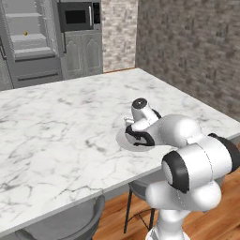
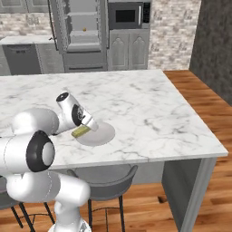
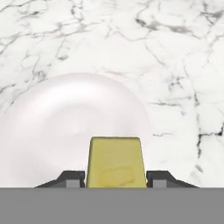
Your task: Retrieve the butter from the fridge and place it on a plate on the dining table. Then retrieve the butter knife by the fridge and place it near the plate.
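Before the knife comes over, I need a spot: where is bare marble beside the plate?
The dining table is bare right of the plate and behind it toward the fridge. Crowded only at the plate, where the fingers grip the butter.

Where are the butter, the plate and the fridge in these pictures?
butter [image 3: 115,162]: hand view, middle of the yellow stick's top face, held between the jaws.
plate [image 2: 100,133]: right base view, bare right part of the disc.
fridge [image 2: 86,59]: right base view, grey front below its open shelves.
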{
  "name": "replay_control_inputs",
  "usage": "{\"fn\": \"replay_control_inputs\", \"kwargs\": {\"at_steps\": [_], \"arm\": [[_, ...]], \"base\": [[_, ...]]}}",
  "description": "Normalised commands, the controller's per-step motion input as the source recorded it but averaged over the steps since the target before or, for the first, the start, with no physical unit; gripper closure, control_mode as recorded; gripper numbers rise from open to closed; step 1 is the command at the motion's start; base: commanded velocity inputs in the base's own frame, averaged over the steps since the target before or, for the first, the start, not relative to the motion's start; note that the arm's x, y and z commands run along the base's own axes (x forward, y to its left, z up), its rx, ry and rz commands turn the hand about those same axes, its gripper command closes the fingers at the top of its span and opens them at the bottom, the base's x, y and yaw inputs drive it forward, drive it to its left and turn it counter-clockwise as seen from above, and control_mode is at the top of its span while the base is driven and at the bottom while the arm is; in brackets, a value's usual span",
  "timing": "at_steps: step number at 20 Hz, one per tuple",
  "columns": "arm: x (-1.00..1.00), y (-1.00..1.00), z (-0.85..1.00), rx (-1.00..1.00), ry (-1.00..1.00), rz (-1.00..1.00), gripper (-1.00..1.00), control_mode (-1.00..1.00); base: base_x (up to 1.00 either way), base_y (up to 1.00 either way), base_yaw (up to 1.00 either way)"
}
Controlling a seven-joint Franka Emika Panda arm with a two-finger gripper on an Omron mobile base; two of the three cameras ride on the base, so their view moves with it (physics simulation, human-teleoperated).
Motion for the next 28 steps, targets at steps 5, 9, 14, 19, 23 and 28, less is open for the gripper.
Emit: {"fn": "replay_control_inputs", "kwargs": {"at_steps": [5, 9, 14, 19, 23, 28], "arm": [[0.18, -0.03, -0.37, 0.0, 0.0, -0.04, 1.0, -1.0], [0.18, -0.09, -0.37, 0.0, 0.0, -0.02, 1.0, -1.0], [0.14, 0.0, -0.13, 0.01, 0.0, 0.0, 1.0, -1.0], [0.15, 0.0, -0.06, 0.02, 0.0, 0.0, 1.0, -1.0], [0.27, -0.09, -0.12, 0.05, 0.0, 0.0, 1.0, -1.0], [0.26, -0.05, -0.07, 0.05, 0.0, 0.0, 1.0, -1.0]], "base": [[0.0, 0.0, 0.0], [0.0, 0.0, 0.0], [0.0, 0.0, 0.0], [0.0, 0.0, 0.0], [0.0, 0.0, 0.0], [0.0, 0.0, 0.0]]}}
